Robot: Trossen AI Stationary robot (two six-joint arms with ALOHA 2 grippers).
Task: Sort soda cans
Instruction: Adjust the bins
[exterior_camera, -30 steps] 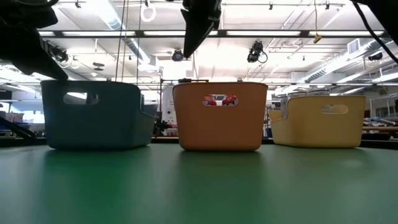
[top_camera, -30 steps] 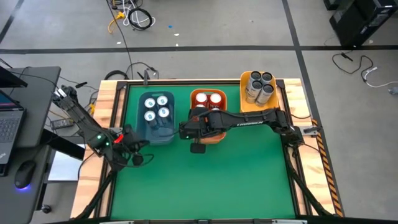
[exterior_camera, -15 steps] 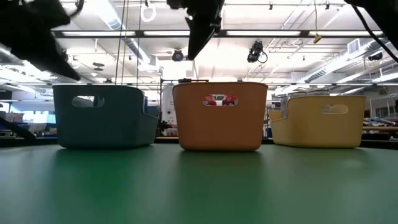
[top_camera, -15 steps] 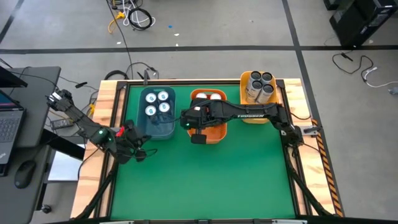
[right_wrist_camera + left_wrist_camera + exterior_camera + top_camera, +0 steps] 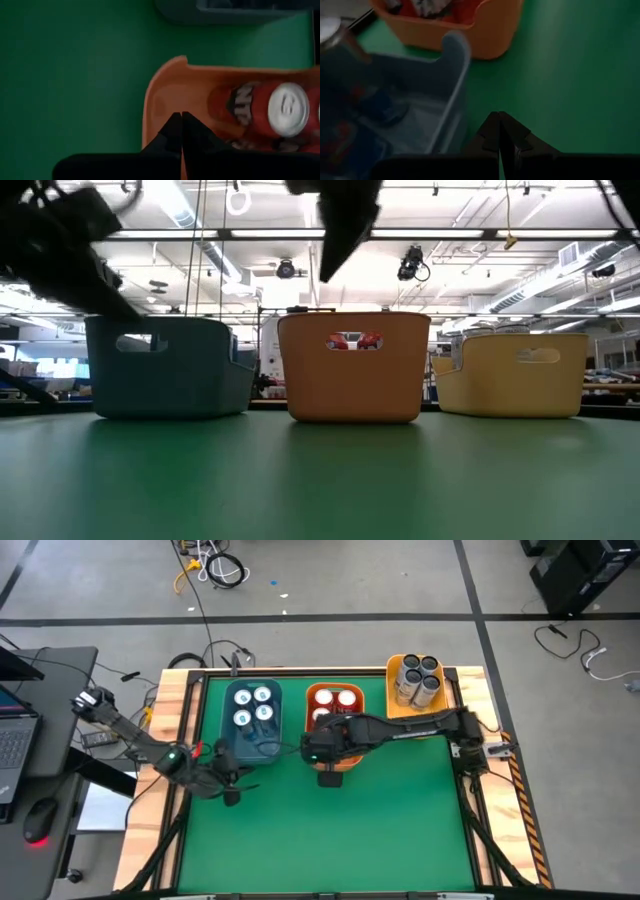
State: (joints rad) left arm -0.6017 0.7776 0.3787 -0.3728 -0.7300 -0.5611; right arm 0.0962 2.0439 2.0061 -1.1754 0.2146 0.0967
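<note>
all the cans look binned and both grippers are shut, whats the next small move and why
Probably pull the right gripper back from the orange bin toward its own side. It is shut and holds nothing, the green table shows no loose can, and the red cans, teal-blue cans and dark grey cans each sit in separate bins. The left gripper, also shut, waits beside the blue bin.

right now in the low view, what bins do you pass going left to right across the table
blue bin → orange bin, red cans showing through its handle slot → yellow bin
</note>
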